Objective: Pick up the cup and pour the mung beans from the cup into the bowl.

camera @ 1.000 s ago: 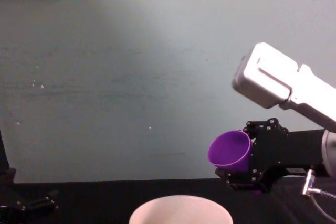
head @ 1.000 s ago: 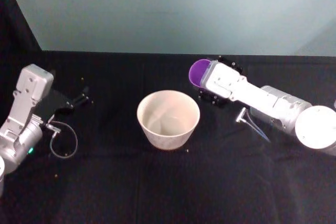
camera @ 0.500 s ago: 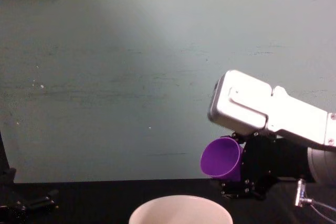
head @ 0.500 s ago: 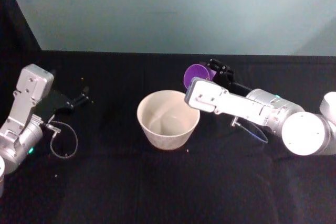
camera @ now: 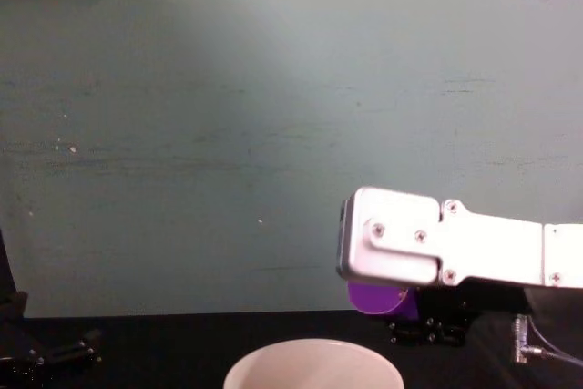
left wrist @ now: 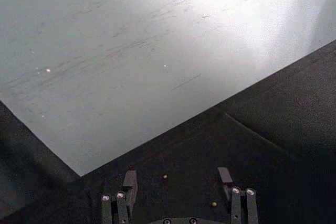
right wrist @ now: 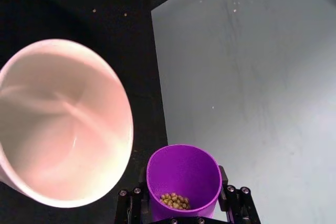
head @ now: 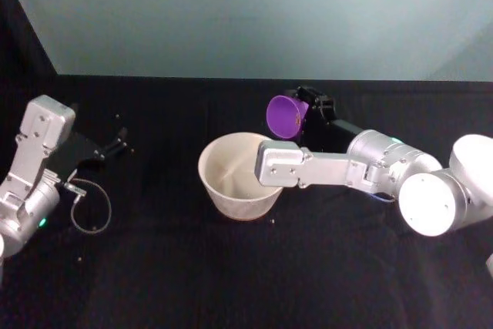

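Note:
The purple cup (head: pixel 285 115) hangs tilted in the air just behind the right side of the pale bowl (head: pixel 231 203), its mouth turned toward the bowl. My right gripper (head: pixel 306 112) is shut on the cup. In the right wrist view a small heap of mung beans (right wrist: pixel 176 201) lies inside the cup (right wrist: pixel 184 174), and the bowl (right wrist: pixel 52 129) beside it holds nothing. In the chest view the cup (camera: pixel 372 298) peeks out under the white arm link, above the bowl's rim (camera: pixel 314 353). My left gripper (head: pixel 123 141) rests open at the far left of the table.
Black cloth covers the table, with a teal wall behind it. A couple of stray beans (left wrist: pixel 165 176) lie on the cloth near my left gripper (left wrist: pixel 177 181). A loose cable loop (head: pixel 91 209) lies by the left arm. The right arm's white link (head: pixel 281 167) overlaps the bowl's right rim.
My right arm has swung its white link down and left over the bowl's right rim. The cup has shifted slightly left toward the bowl and tilted further. The left arm has stayed put.

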Motion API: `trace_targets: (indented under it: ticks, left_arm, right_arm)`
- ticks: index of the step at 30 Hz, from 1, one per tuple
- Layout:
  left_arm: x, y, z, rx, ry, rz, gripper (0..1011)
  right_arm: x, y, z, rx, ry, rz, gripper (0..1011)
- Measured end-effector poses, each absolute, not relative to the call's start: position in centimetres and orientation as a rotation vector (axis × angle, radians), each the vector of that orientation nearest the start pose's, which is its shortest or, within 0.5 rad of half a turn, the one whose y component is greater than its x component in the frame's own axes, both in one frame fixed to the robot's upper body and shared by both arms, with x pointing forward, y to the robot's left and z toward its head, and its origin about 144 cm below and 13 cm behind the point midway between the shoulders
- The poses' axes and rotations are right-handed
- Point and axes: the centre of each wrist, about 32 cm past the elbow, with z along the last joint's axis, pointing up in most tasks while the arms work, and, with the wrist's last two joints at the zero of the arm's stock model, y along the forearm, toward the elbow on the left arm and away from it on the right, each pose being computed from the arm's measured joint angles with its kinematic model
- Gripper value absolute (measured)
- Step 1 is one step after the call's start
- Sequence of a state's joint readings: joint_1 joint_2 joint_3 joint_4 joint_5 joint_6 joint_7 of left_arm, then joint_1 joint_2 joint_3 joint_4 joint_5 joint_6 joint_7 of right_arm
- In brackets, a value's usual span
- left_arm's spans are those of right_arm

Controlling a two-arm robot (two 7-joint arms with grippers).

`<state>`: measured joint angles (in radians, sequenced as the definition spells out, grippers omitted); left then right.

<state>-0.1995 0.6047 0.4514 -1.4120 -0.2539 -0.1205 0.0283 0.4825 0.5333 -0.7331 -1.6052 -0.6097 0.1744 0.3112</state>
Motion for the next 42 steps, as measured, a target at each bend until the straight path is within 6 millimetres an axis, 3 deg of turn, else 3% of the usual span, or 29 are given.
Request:
trace_targets:
  ticks: [13, 42]
  left_arm:
    - [48.9, 31.0, 114.0, 0.305, -0.285, 1.248, 1000]
    - [48.9, 31.0, 114.0, 0.305, -0.285, 1.248, 1000]
  right_arm:
    - [51.3, -17.8, 123.3, -0.921, -1.176, -0.648, 730]
    - [49.9, -17.2, 120.7, -1.052, -1.513, -0.552, 729]
